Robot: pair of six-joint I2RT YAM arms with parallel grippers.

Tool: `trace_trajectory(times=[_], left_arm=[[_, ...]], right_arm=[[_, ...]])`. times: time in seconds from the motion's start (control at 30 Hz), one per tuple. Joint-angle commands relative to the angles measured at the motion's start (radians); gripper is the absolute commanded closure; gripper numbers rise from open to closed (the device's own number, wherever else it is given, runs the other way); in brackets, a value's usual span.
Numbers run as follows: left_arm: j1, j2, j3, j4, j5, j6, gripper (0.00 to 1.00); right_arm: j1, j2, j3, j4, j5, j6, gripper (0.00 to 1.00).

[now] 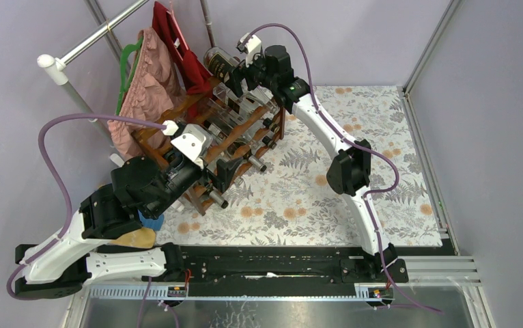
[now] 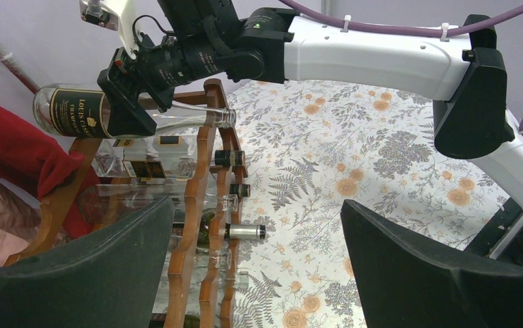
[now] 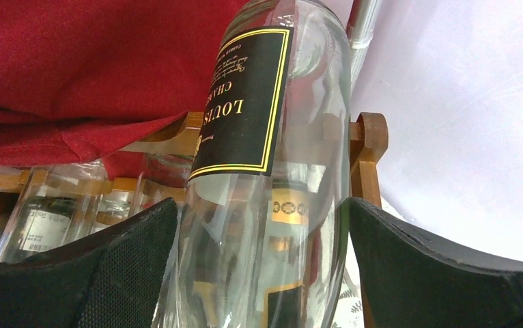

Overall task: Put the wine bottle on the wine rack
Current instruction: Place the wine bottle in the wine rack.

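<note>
Item: right gripper [image 3: 260, 208], fingers sitting flush on either side of the wine bottle [image 2: 74, 113] at its shoulder; pinching or merely flanking, I cannot tell. The bottle is lying across the top tier of the wine rack [image 2: 190, 225], long axis crosswise to the rails, base toward the red garment [image 2: 13, 150], neck pointing away from it; the left gripper [image 2: 257, 205] is hanging spread and empty, higher and farther off. The bottle's black, gold-edged label [image 3: 245, 102] is showing "LOUIS" and "CHAM", the rest unread.
</note>
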Motion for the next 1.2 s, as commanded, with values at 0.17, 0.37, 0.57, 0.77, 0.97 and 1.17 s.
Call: trace_trajectory(times=[0.17, 0.37, 0.57, 0.77, 0.97, 1.17], left_arm=[[0.0, -0.007, 0.021, 0.062, 0.009, -0.014, 0.01], [0.0, -0.004, 0.022, 0.062, 0.016, -0.021, 0.01], [0.0, -0.008, 0.021, 0.062, 0.022, -0.029, 0.01], [0.0, -0.013, 0.019, 0.062, 0.022, -0.03, 0.01], [0.0, -0.013, 0.022, 0.062, 0.023, -0.03, 0.01], [0.0, -0.01, 0.027, 0.063, 0.025, -0.027, 0.01]], right_arm=[[0.029, -0.092, 0.066, 0.038, -0.108, 0.038, 0.0], [0.029, -0.105, 0.076, 0.029, -0.118, 0.038, 0.0], [0.029, -0.113, 0.055, 0.024, -0.116, 0.033, 0.0], [0.03, -0.104, 0.051, 0.011, -0.121, 0.036, 0.0], [0.029, -0.095, 0.044, 0.003, -0.087, 0.016, 0.0], [0.029, -0.1, 0.067, 0.003, -0.039, -0.008, 0.0]])
